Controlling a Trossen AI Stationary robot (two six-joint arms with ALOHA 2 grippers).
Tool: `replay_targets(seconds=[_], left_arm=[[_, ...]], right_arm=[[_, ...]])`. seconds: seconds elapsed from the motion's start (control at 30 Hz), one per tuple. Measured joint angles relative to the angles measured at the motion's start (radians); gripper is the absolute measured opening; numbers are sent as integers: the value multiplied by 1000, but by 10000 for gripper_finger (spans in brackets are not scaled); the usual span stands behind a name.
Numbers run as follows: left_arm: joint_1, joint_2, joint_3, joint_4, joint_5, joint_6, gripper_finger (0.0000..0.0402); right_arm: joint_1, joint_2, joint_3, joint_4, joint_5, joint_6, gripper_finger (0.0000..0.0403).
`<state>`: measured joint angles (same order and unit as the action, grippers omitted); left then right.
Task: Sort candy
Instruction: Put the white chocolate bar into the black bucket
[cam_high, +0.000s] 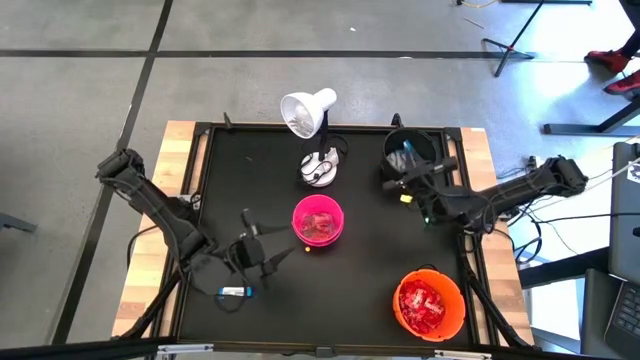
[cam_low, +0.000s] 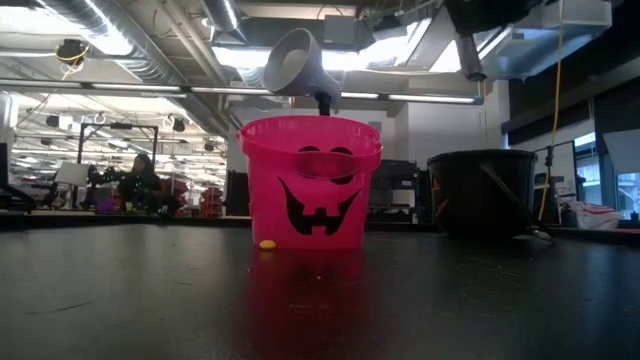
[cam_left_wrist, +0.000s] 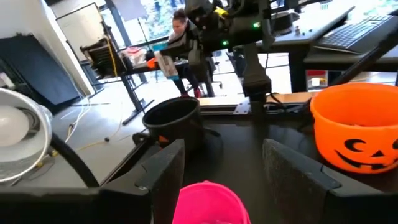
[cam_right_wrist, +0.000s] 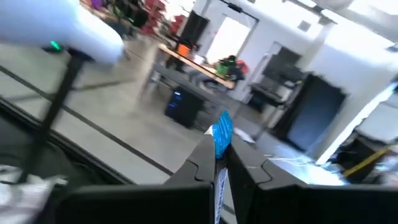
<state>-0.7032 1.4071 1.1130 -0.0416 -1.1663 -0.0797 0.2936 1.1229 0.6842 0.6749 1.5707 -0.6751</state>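
Note:
My left gripper (cam_high: 280, 250) (cam_left_wrist: 217, 165) stands open and empty just left of the pink bowl (cam_high: 318, 220) (cam_left_wrist: 208, 202), which holds red candy. My right gripper (cam_high: 402, 190) (cam_right_wrist: 217, 155) hovers by the near rim of the black bowl (cam_high: 410, 150) (cam_left_wrist: 174, 115), shut on a white-and-blue candy bar (cam_right_wrist: 221, 134) (cam_left_wrist: 166, 64). The orange bowl (cam_high: 430, 303) (cam_left_wrist: 357, 127) at the near right holds red packets. One white-and-blue bar (cam_high: 233, 291) lies flat on the mat near the left arm. A small yellow sweet (cam_low: 267, 243) lies at the pink bowl's foot. My right gripper pinches the white-and-blue bar between its two fingers, which lie roughly level. The bar's blue end (cam_right_wrist: 222, 127) sticks out past the fingertips. The bar is lifted clear of the table; the fingers hide the rest of it.
A white desk lamp (cam_high: 310, 112) stands on its base (cam_high: 320, 168) behind the pink bowl, its head over the far edge. Bare black mat (cam_high: 370, 270) lies between the pink and orange bowls. Wooden table edges (cam_high: 180, 150) frame the mat. People and desks show in the room beyond.

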Motion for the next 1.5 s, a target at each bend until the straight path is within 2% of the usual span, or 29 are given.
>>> replay_targets(seconds=[0.1,0.33,0.43,0.53,0.7,0.77,0.9,1.0,1.13,1.33,1.43,1.5], left_arm=[[18,1,0,-12,4,-29,208],[37,2,0,-107,75,-145,208],[37,2,0,-143,90,-181,208],[37,2,0,-167,90,-207,208],[37,2,0,-170,101,-209,208],[37,2,0,-170,105,-209,208],[42,2,0,-175,104,-209,208],[56,2,0,-176,106,-208,208],[80,7,0,-175,130,-210,208],[106,1,0,-274,250,-205,208],[108,-46,0,-360,365,-275,208],[106,-76,1,-429,442,-331,208]], right_arm=[[-60,2,0,-65,0,6,16],[-206,1,-1,-237,-4,209,16],[-262,1,-1,-347,-49,324,16],[-307,1,-1,-492,-150,498,16],[-414,-26,-1,-807,-417,896,16],[-465,-35,-2,-917,-477,1003,16],[-535,-51,-2,-1066,-573,1113,17],[-565,-55,-2,-1089,-645,1119,21],[-569,-55,-2,-1093,-674,1107,59],[-569,-54,14,-1113,-693,1064,156],[-569,-64,74,-1178,-764,1046,198],[-568,-75,124,-1193,-864,1038,219]])
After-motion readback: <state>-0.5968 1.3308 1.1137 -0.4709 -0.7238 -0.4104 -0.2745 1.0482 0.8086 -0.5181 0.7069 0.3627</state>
